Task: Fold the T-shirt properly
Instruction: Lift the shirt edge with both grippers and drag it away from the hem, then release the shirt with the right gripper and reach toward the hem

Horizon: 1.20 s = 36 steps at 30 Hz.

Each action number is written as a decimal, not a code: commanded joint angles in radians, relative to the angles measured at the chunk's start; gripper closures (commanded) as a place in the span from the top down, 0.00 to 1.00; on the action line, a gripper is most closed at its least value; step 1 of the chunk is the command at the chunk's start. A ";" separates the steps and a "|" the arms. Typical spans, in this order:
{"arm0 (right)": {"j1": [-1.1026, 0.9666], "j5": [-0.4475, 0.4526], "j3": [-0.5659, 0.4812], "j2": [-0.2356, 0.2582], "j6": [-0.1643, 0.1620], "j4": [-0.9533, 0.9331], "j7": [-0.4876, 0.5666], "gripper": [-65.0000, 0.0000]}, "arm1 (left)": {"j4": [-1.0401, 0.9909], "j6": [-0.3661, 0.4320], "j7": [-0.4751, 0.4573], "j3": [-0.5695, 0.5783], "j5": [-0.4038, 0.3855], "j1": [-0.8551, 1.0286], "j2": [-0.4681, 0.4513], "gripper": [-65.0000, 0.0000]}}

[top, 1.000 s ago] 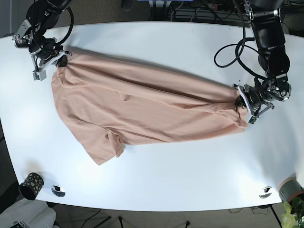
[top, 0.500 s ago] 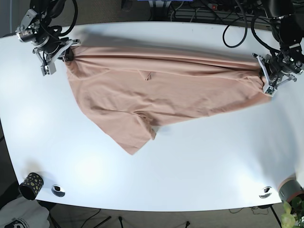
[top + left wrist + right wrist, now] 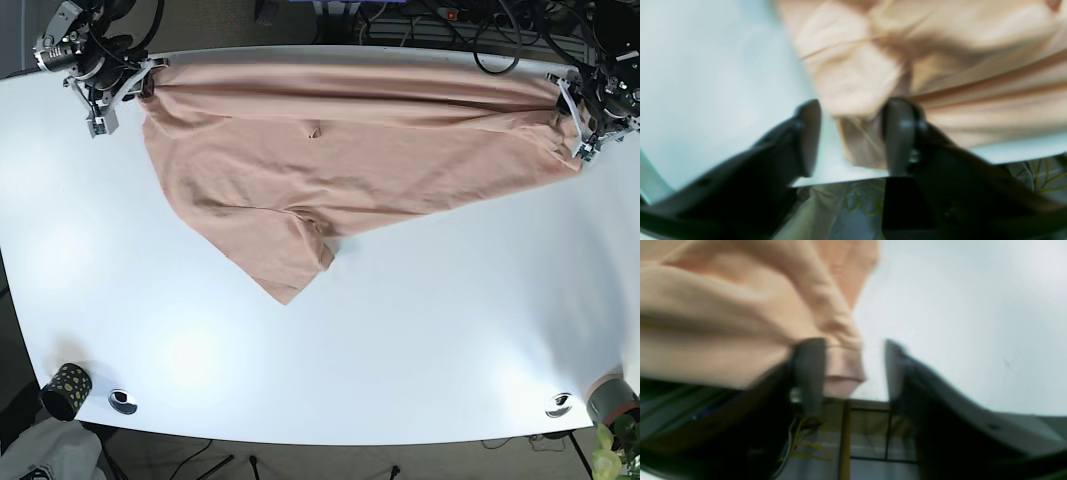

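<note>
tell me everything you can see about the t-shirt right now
The T-shirt is peach-pink, soft-looking knit cloth, stretched wide along the far edge of the white table. Its far edge lies spread between the opening right gripper and left gripper; the near part sags into a wrinkled point. A small tag shows near the middle. In the blurred wrist views, both grippers' fingers stand apart beside the fabric.
</note>
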 commanded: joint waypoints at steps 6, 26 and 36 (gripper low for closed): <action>0.006 0.016 0.006 0.015 0.004 0.060 0.011 0.64 | 0.048 0.006 0.030 -0.018 -0.079 -0.002 -0.021 0.75; 0.327 0.006 -0.145 0.017 0.004 -0.029 0.006 0.63 | 0.120 0.006 0.164 -0.239 -0.136 -0.253 0.028 0.75; 0.602 -0.162 -0.240 0.017 0.004 -0.305 0.074 0.63 | 0.117 0.006 0.164 -0.239 -0.085 -0.258 0.038 0.74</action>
